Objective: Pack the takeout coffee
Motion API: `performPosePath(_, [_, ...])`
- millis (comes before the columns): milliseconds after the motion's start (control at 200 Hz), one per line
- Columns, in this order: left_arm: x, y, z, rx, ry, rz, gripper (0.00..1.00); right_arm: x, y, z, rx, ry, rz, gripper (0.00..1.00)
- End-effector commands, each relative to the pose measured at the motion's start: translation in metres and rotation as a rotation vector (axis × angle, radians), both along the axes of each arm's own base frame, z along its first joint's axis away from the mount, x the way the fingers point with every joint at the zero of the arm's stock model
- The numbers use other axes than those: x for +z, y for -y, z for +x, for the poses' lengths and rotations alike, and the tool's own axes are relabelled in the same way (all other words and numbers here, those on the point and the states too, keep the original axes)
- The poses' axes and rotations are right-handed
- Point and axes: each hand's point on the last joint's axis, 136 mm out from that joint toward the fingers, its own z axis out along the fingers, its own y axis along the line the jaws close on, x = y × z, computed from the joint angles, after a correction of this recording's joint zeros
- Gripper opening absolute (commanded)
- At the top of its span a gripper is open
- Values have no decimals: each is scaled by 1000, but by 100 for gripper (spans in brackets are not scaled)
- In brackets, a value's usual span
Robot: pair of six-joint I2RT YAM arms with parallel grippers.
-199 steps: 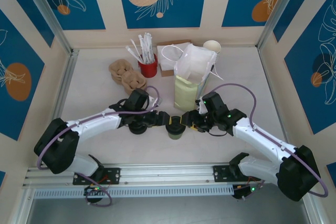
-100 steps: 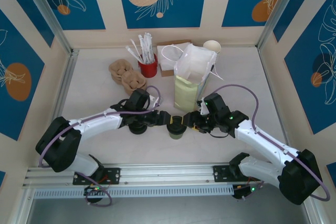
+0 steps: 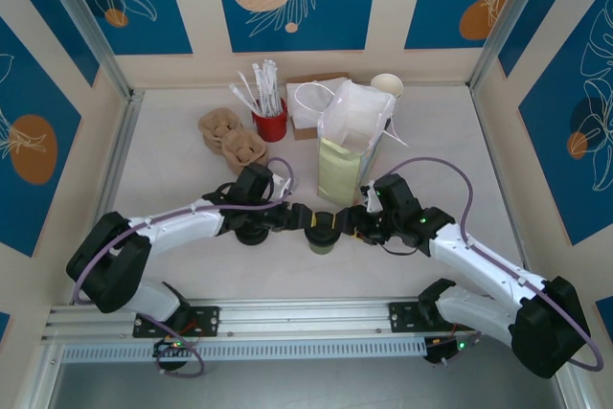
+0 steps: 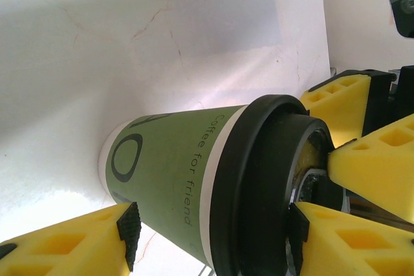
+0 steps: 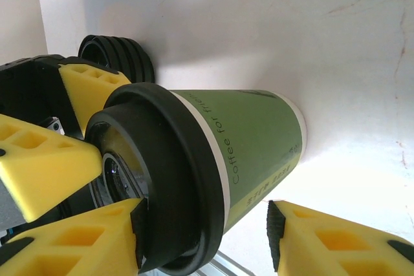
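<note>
Desk [image 3: 172, 179]: clutter along the back, working zone centre-front. Paper bag [image 3: 347, 155] stands upright with its mouth open to the top, just behind the takeout coffee [image 3: 321, 234] and a touch to its right. The cup stands on the desk on its base, lid on, long axis vertical. Not in the bag yet.

Both arms converge on it. Left fingers [image 4: 65, 250] come in from the cup's left, right fingers [image 5: 336, 244] from its right, with the cup squarely between the two. Neither is clearly nearer the cup. The right wrist sits closer to the bag's foot.

Key relation: in both wrist views the cup runs across the frame, base toward one finger, lid [image 4: 259, 185] toward the other. So each pair opens along the cup's axis, one finger partway down the cup and one up at lid height, not across its width. Both pairs stand parted with nothing clamped between them. The upper pad of each looks close to the lid rim; contact can't be told.

Judgement: a side grasp for the lift wants a wrist roll first, or one arm clearing out. Then up and back over the bag mouth.

Risks: opposing fingers crowd the lid, and the stack of spare lids [image 5: 119, 56] sits just beside the cup on its left.
</note>
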Motion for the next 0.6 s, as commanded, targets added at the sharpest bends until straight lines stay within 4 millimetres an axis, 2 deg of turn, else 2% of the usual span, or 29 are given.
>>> performPosePath(0, [-48,-19,-15,5,-72,139,62,-49,30,-24,-27,-125,-165,52])
performPosePath(505, [-72,-27,-21,18,-101,179,59,-63,36,-26,-52,-166,-164,52])
performPosePath(595, [-70,-26,-21,20,-98,170,57,-63,35,-27,-54,-172,-155,52])
